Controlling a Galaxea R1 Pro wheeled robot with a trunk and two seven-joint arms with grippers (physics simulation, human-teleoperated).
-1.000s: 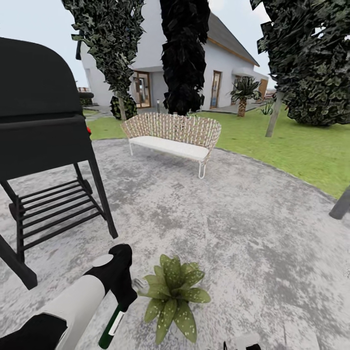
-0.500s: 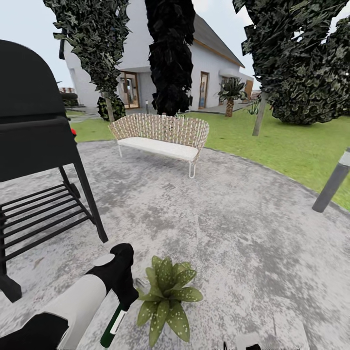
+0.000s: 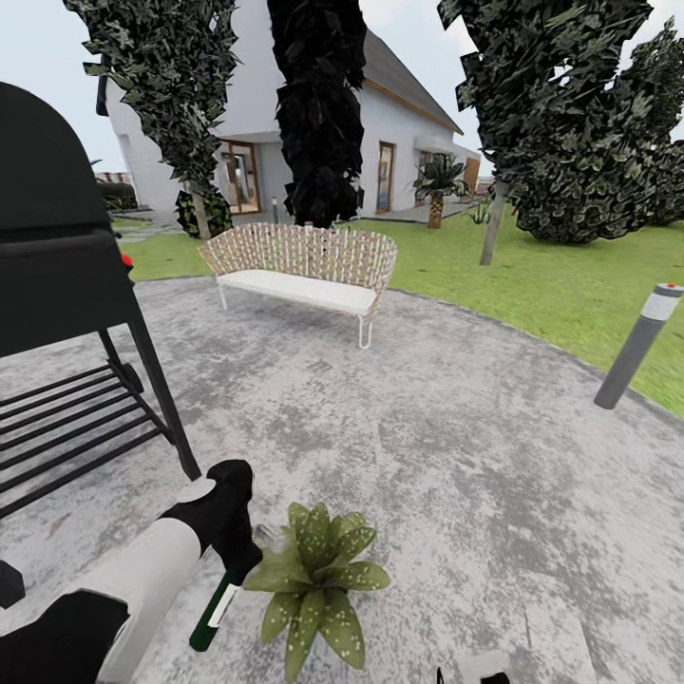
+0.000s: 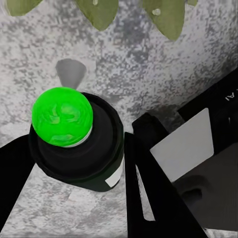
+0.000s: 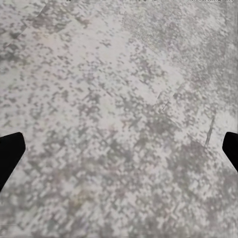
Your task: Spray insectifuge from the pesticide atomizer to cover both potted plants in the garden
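My left gripper (image 3: 236, 568) is shut on the pesticide atomizer (image 3: 211, 616), whose dark green body slants down below the fingers. Its pale trigger head (image 3: 268, 537) sits right at the leaves of a potted plant (image 3: 313, 581), a low olive-green speckled rosette on the grey paving. In the left wrist view the atomizer (image 4: 74, 148) is seen end-on with its green dot (image 4: 62, 116), between black fingers (image 4: 148, 193), and leaves (image 4: 101, 10) lie just beyond. My right gripper (image 5: 119, 151) is open over bare paving. The second potted plant is out of view.
A black grill (image 3: 57, 266) on legs stands close at the left. A woven bench (image 3: 299, 271) sits across the round paved patio. A grey bollard light (image 3: 635, 347) marks the paving's right edge beside the lawn (image 3: 570, 285). Trees and a white house stand behind.
The head view has turned to the right, so grill, bench and plant slid left and the bollard came fully in. The left gripper still holds the atomizer beside the plant.
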